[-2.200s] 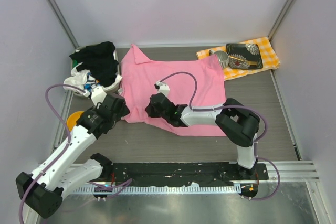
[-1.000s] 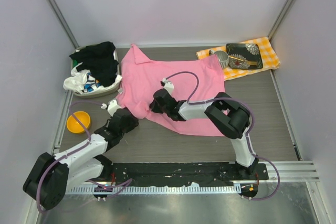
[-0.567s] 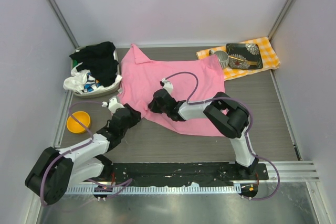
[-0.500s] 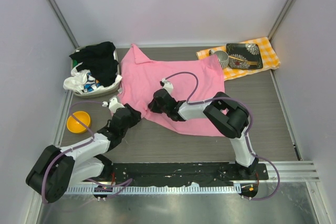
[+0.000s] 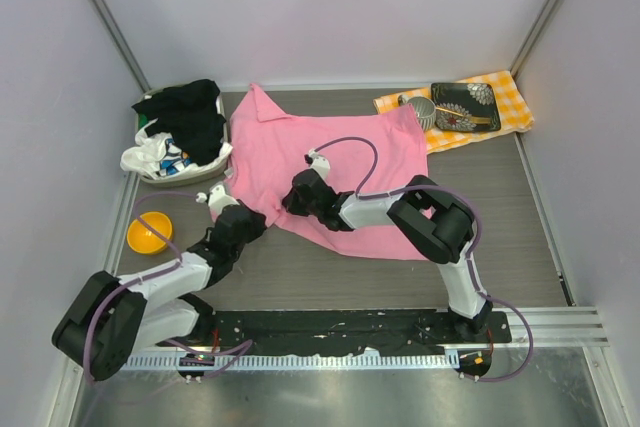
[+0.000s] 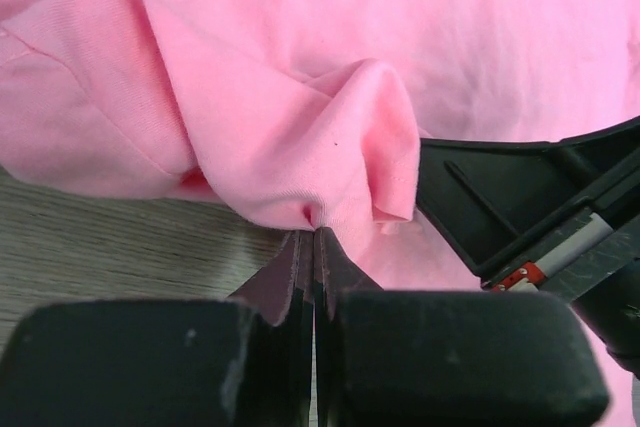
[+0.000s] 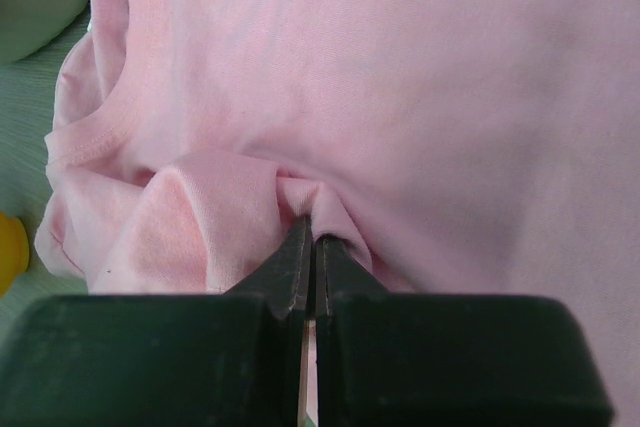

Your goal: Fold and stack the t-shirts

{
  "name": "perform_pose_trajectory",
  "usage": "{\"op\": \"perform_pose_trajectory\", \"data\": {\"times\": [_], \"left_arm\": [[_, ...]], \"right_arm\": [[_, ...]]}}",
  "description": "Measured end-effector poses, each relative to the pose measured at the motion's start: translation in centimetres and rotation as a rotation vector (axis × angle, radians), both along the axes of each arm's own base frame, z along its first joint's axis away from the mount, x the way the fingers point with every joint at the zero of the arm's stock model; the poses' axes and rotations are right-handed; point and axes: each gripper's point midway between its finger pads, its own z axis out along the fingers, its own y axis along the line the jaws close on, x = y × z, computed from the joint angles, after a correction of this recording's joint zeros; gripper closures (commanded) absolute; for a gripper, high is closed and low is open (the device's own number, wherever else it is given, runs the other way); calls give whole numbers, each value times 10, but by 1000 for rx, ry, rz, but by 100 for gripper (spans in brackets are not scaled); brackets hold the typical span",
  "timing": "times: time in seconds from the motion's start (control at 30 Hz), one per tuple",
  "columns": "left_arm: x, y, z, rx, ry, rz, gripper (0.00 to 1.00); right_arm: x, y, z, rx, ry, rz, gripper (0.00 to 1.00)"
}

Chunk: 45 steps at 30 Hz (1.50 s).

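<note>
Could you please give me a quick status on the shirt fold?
Left gripper shut on pink t-shirt, near edge. Right gripper shut on same shirt. Right arm lying across the cloth.

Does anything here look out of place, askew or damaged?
The pink t-shirt lies crooked and rumpled, its near-left edge bunched where the left pincer and right pincer each pinch a fold. The black shirt and white shirt spill over the basket rim. No damage shows.

T-shirt [image 5: 330, 147]: bench [image 5: 520, 227] centre.
Basket [image 5: 190, 176]: left of T-shirt, shirts [image 5: 190, 117] inside.
Bowl [image 5: 147, 234]: before Basket.
Cloth [image 5: 512, 97]: rear right, tray [image 5: 465, 107] and cup [image 5: 422, 112] on it.
</note>
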Motion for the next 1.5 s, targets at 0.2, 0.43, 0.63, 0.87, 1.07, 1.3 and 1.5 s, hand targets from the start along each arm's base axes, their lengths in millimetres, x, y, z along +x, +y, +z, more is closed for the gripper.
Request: {"op": "perform_pose_trajectory", "data": {"times": [0.2, 0.43, 0.63, 0.87, 1.07, 1.3, 1.5], "left_arm": [[-2, 1, 22, -30, -49, -3, 100], [-19, 14, 88, -68, -129, 13, 100], [-52, 38, 125, -80, -133, 47, 100], [-99, 53, 115, -171, -111, 36, 100], [-116, 51, 79, -186, 13, 31, 100], [-132, 51, 60, -192, 148, 50, 18], [-153, 63, 113, -274, 124, 82, 0]], "right_arm": [[0, 0, 0, 2, 0, 2, 99], [-15, 11, 1, 8, 0, 56, 76], [-57, 32, 27, -36, -68, 160, 3], [-127, 17, 44, -243, -142, 255, 1], [-145, -45, 71, -375, -187, 192, 1], [-146, -121, 122, -389, -254, 46, 0], [-141, -160, 145, -434, -302, -46, 0]]}}
